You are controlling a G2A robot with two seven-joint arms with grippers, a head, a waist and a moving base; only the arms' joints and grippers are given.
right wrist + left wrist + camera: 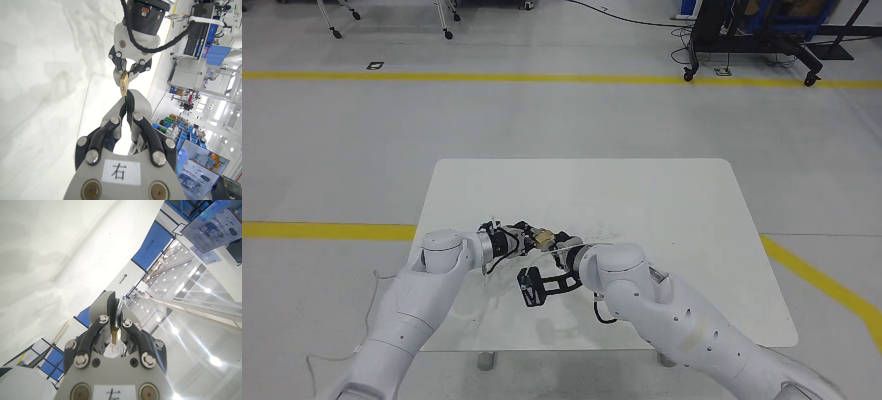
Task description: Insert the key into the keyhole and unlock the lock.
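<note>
One-character labels (121,172) mark the left tool (118,306) and right tool (126,98).

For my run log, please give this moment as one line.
left hand shut on lock | right hand shut, tips at lock, beside keyhole | both above table

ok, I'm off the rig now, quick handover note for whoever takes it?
left gripper: shut on the lock, held over the table, keyhole facing the right gripper.
right gripper: shut, tips at the lock's keyhole end; can't make out the key between them.
done: lock grasped and presented.
left to do: keyhole looks empty, so insert key, turn, unlock.
</note>
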